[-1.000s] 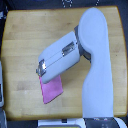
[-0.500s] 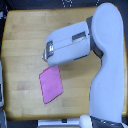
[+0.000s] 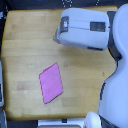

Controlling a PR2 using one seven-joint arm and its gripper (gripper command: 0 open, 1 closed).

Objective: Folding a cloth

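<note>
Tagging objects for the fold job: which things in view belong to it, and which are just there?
Belongs to the job:
- flat pink-magenta fabric cloth
- white-grey robot gripper, jaws' state unclear

Just there:
- wooden tabletop

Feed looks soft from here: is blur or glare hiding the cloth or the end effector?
Exterior view: blurry overall and low in detail, lighting even, no glare; the cloth reads clearly on the table, but the end effector is too soft to tell its state.
</note>
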